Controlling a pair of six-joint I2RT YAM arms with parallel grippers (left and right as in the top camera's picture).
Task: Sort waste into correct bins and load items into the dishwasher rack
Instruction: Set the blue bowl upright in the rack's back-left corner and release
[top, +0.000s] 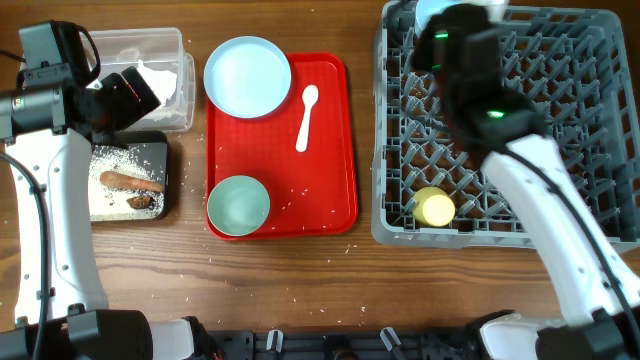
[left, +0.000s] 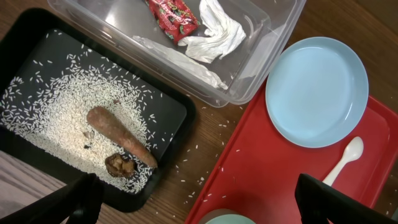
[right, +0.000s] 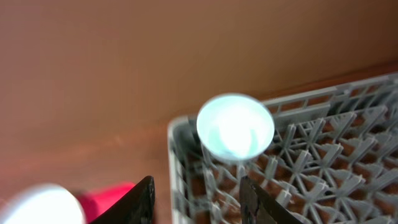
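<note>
Small yellow cup (top: 434, 207), pale bowl (right: 235, 127) sit in grey pegged rack (top: 580, 80). Round blue plate (top: 247, 76), mint bowl (top: 238, 205), white plastic spoon (top: 306, 117) remain — left gripper (left: 194, 180), right gripper (right: 198, 182) spread, empty.

On my brown wooden table (top: 300, 300) I see a clear rectangular plastic tub (top: 160, 42), shallow black tray (top: 165, 178), flat red serving tray (top: 330, 170), large grey pegged crate (top: 386, 150) and stray white rice grains (left: 200, 181).

Red tray (top: 330, 150), pale blue plate (top: 247, 76), mint bowl (top: 238, 206), white spoon (top: 306, 115). Rack (top: 560, 80) grey, grid pattern. Cup (top: 435, 208) yellow. Black tray (left: 168, 115): white rice (left: 50, 118), brown carrot, brown lump (left: 119, 165). Clear tub (left: 261, 56): red printed wrapper (left: 171, 15), white tissue (left: 214, 34). Surface (top: 300, 280) brown woodgrain.
</note>
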